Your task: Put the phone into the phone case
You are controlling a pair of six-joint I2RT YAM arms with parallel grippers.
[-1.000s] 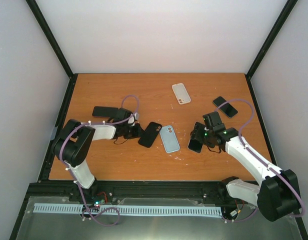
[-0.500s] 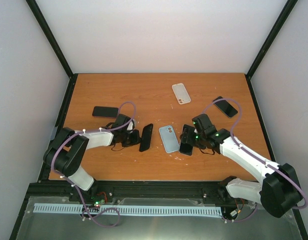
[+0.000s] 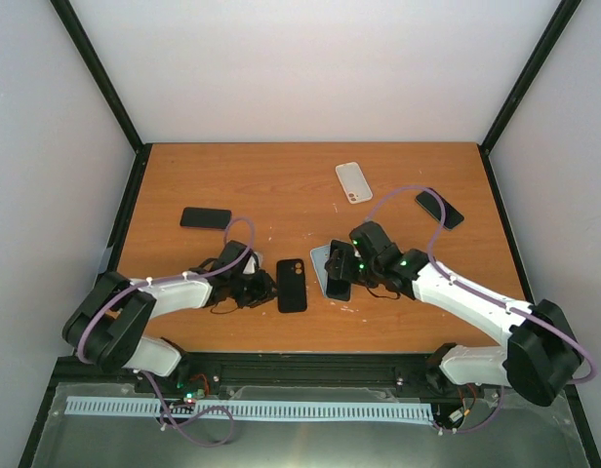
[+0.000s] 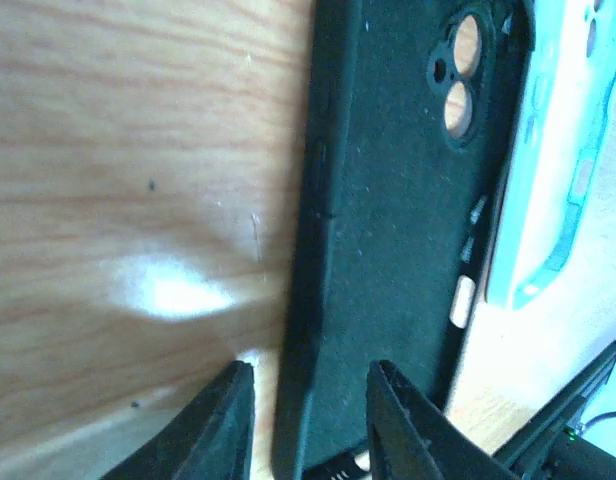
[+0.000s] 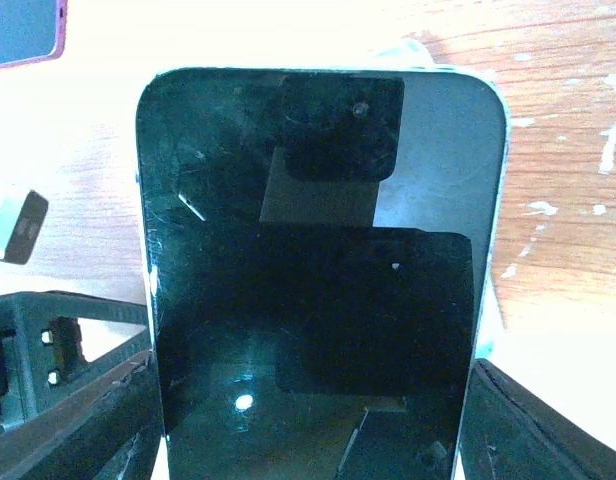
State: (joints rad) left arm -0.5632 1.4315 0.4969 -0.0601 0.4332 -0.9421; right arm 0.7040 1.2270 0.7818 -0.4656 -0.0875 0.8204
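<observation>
Fingers (image 4: 220,425) of the left gripper (image 4: 310,375) stand apart at the near left. They straddle one long side wall of the black case (image 3: 292,285), which lies flat on the table (image 3: 183,175) with its camera cut-out toward the far side. No pinch on the wall shows, so I read the case as let go.

Just right of it, the right gripper (image 3: 345,263) is clamped on the dark phone (image 5: 323,250) and carries it above the pale blue case (image 3: 323,261). That case's rim peeks out past the phone's left edge.

By my reading the task is about halfway: the phone is picked up and brought to a case, but not pressed in. Lining up and seating are left. The phone itself hides whether it touches the blue case, and I cannot tell which case is meant.

Farther off lie a second black phone (image 3: 205,217) at the left and another phone (image 3: 440,208) at the right, partly under a cable (image 3: 408,188). A white case (image 3: 354,182) lies farthest.
</observation>
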